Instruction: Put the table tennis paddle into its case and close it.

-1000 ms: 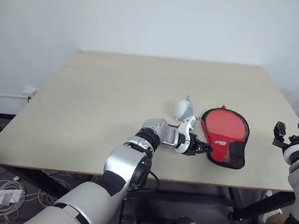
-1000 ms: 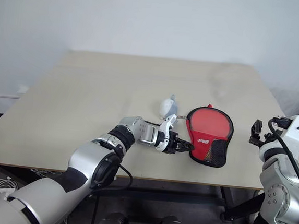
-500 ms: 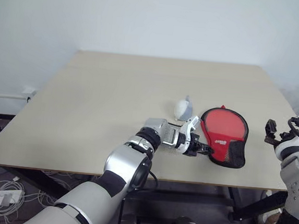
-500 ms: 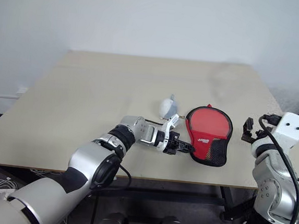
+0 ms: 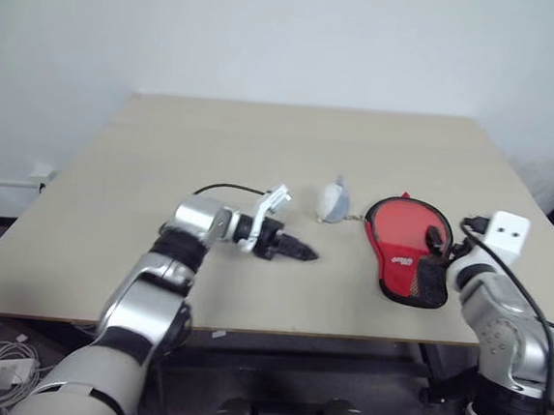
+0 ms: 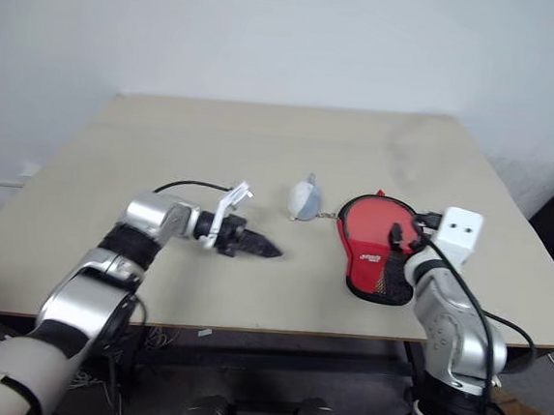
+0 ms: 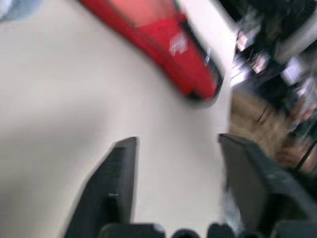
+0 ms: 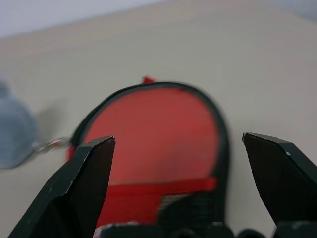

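The desk [image 5: 214,153] doesn't carry everything I see. The red case [image 5: 405,246] lies flat on it near the front edge, black zipper rim all round and a black mesh pocket at its narrow end, which points toward that edge. I cannot tell whether the zipper is shut all the way round.

My right claw [image 8: 181,191] hovers at the case's narrow end, just above the mesh pocket, fingers [image 8: 81,183] spread wide with nothing between them, pointing along the case toward its round end.

My left claw [image 5: 292,252] is well apart from the case, to its left, above bare desk and pointing toward it. Its fingers [image 7: 111,191] stand apart, and it has hold of nothing.

A small grey-white lump [image 5: 333,201] sits just beside the case's round end, to its left, joined to it by a short metal chain [image 8: 49,145].
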{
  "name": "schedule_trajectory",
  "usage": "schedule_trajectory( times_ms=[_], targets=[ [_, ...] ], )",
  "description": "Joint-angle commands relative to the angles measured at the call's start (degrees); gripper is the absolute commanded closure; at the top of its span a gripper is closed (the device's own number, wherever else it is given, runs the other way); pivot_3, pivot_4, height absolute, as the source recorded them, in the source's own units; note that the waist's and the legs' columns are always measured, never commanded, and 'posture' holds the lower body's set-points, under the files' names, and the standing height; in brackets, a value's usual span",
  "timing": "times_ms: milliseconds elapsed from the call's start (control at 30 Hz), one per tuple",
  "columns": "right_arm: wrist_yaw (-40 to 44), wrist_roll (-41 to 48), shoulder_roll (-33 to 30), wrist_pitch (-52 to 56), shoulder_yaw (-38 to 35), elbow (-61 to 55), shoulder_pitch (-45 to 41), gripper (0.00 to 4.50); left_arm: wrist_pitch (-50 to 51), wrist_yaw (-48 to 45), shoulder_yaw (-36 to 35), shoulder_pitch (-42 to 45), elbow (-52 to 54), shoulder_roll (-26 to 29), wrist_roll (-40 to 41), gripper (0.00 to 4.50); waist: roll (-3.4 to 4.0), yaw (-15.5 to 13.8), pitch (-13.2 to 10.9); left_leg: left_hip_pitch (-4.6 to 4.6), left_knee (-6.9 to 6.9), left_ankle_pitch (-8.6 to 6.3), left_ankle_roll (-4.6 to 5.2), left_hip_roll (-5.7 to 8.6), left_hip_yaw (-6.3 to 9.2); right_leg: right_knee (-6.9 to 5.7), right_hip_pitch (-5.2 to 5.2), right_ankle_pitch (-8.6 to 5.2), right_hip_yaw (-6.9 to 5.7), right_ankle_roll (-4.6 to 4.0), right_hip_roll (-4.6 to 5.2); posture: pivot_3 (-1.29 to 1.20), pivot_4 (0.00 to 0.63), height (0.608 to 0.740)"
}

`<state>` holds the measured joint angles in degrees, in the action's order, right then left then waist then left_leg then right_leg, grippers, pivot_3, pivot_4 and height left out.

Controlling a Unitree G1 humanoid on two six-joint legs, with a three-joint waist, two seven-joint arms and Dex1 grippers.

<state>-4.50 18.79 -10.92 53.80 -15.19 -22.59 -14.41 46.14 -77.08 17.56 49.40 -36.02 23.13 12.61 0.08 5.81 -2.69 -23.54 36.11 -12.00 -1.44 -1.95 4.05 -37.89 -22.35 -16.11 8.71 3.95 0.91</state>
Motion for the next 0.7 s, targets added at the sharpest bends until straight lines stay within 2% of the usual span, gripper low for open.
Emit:
schedule_trajectory(
  times_ms=[33,400,533,700],
  targets=[
    [0.09,-2.3,0.65,0.86,4.86,2.96,-0.83,0.0,-8.73,-1.14,2.7,-1.01,5.68,2.43,-3.45,1.24,-0.07,-0.33,0.01,0.0,0.02,0.01,-0.01,0.0,0.02,0.0,0.04,0.0,-0.04,0.01,0.01,0.0,0.0,0.74],
    [0.28,-5.34,2.11,9.48,12.99,8.31,-0.78,0.0,-15.37,3.51,1.66,-1.23,4.49,0.8,-5.91,1.24,-0.22,-0.25,0.06,-0.02,0.13,0.01,0.0,0.0,0.08,0.0,0.07,-0.1,-0.09,0.17,-0.02,0.0,0.0,0.74],
    [1.24,-5.69,3.36,10.21,14.38,5.89,-0.72,0.0,-18.11,2.16,2.51,-2.46,7.72,1.42,-6.01,1.24,-0.35,-0.09,0.14,-0.02,0.1,0.01,0.0,-0.01,0.12,0.0,0.07,-0.1,-0.12,0.17,-0.03,0.0,0.0,0.74],
    [3.15,-5.39,3.39,11.31,15.35,1.67,-1.49,0.0,-21.71,3.41,2.49,-2.43,5.87,0.87,-7.53,1.24,-0.36,0.02,0.15,-0.01,0.1,0.01,0.01,-0.02,0.11,-0.01,0.06,-0.1,-0.12,0.17,-0.03,0.0,0.0,0.74]
  ],
)
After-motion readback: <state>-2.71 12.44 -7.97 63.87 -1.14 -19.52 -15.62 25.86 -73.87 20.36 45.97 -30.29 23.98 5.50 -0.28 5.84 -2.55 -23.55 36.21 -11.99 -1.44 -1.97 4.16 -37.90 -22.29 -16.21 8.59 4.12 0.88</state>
